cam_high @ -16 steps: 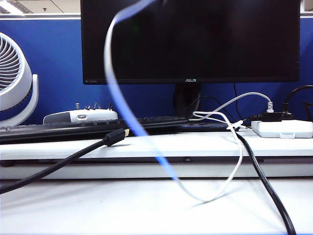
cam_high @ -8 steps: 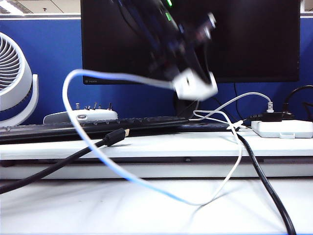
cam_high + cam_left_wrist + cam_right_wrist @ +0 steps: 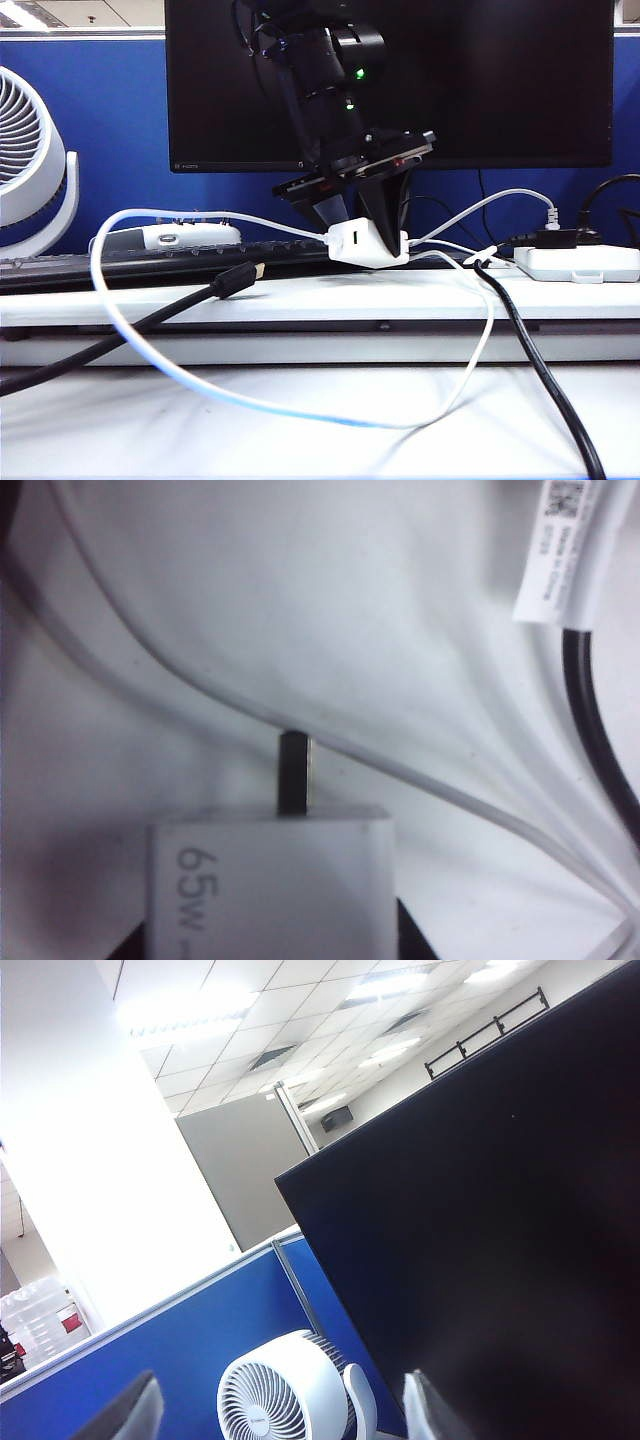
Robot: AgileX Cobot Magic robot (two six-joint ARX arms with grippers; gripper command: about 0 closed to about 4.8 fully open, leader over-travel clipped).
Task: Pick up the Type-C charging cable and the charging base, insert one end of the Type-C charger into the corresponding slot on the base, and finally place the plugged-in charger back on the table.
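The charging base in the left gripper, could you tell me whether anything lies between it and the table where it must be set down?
The charging base, shut in the left gripper, hangs low over the raised ledge of the table. Beneath and beside it run the Type-C charging cable, plugged into it, and other white leads; the black cable passes to its right.

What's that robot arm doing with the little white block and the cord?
The left gripper holds the charging base just above the raised ledge of the table. The Type-C charging cable is plugged into the base and loops down to the desk. The right gripper is open, pointing up and away, holding nothing.
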